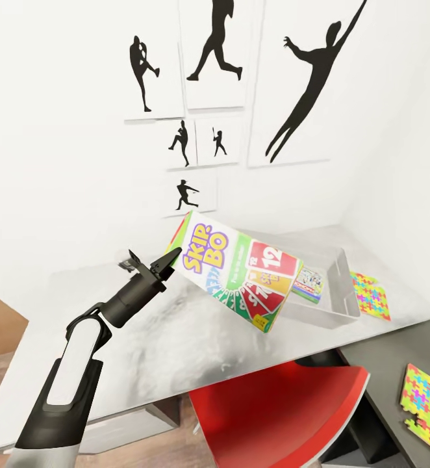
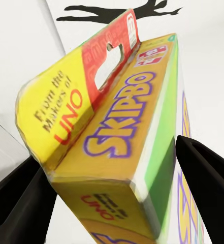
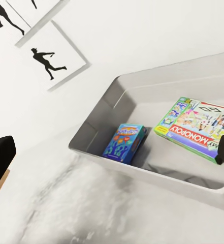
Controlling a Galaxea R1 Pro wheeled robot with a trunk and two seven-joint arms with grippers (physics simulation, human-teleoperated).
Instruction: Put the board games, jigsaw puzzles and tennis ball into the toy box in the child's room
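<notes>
My left gripper [image 1: 151,265] is shut on a yellow, green and red "Skip-Bo" board game [image 1: 238,276], held tilted in the air above the table [image 1: 78,325]. Its lower corner hangs beside the grey toy box [image 1: 349,296]. In the left wrist view the game [image 2: 117,152] sits between both dark fingers [image 2: 205,183]. The right gripper [image 3: 114,152] is open above the toy box [image 3: 94,124], which holds a blue board game [image 3: 124,142] and the Monopoly box [image 3: 198,127]. One jigsaw puzzle [image 1: 371,296] lies right of the toy box, another [image 1: 429,403] on the dark side table. The tennis ball and the bed are out of view.
A red chair [image 1: 273,409] stands against the table's front edge, below the held game. The white wall with black player silhouettes [image 1: 306,84] runs close behind the table. The lower dark side table [image 1: 384,354] joins at the right.
</notes>
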